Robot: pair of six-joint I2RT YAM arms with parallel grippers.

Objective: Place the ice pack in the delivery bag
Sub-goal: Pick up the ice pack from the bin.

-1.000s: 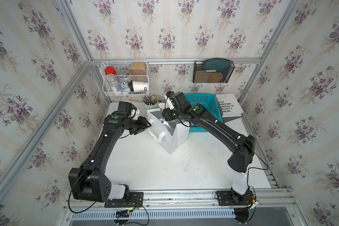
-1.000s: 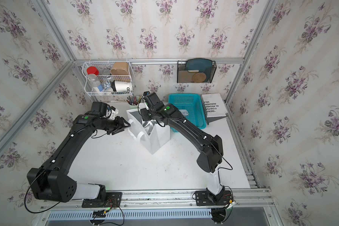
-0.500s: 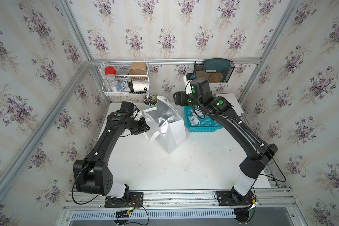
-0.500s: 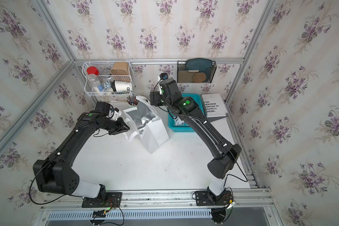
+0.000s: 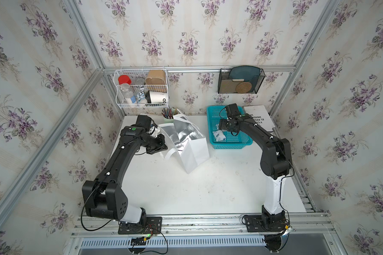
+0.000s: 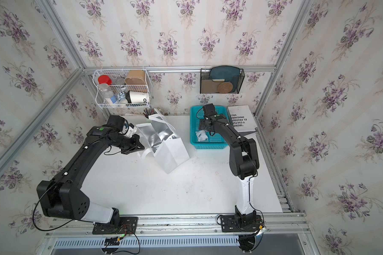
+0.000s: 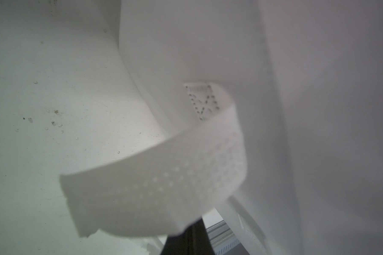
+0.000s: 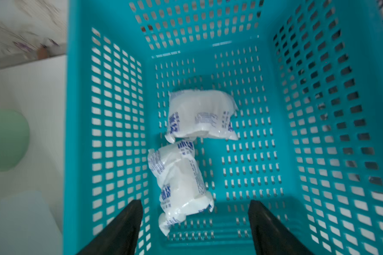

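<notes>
Turquoise basket (image 8: pixel 111 132) at two o'clock holds two ice packs (image 8: pixel 181 187); the right claw (image 8: pixel 195 205) hangs wide open over them. Left claw (image 5: pixel 161 144) pinches the delivery bag (image 5: pixel 196 152) at twelve by its handle strap. Nothing bagged yet.

Looking down into the turquoise basket (image 8: pixel 77 132) — two white ice packs with blue print lie on its floor. Taking the right gripper's (image 8: pixel 195 204) reach as twelve o'clock, the nearer ice pack (image 8: pixel 179 183) sits dead ahead between the spread black fingers (image 8: pixel 124 227) (nothing pinched). The farther ice pack (image 8: pixel 201 114) lies just beyond it, corners about touching. A green cup (image 8: pixel 5 139) stands at nine o'clock — outside the basket.
</notes>
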